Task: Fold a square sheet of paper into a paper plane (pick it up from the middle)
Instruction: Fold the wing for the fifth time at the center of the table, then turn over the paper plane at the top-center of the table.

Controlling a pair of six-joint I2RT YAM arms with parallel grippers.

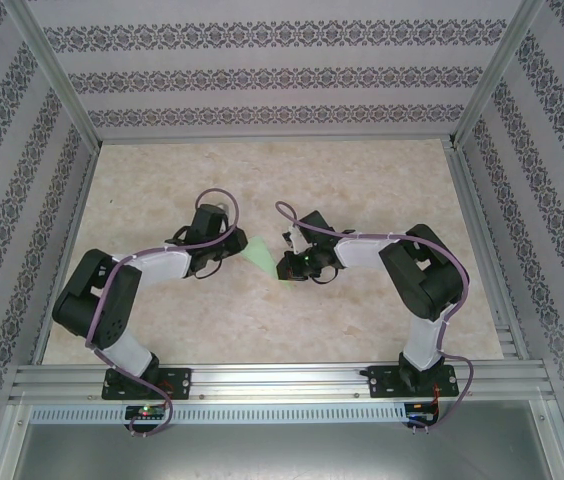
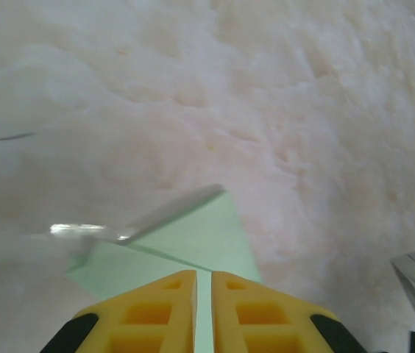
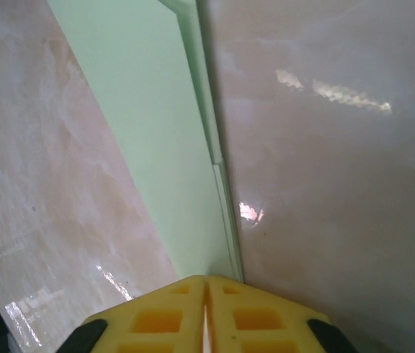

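Status: mid-fold. Sheet of paper, already a folded wedge, sits mid-worktop. Left pincer hovers over one end and right pincer rests on the other, jaws near-closed. Next probably: flatten crease, keep edges aligned.

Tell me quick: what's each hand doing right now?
Left hand: moving above the paper plane, with a thin slit left between the fingers.
Right hand: nearly closed, resting on the same paper plane's other end.
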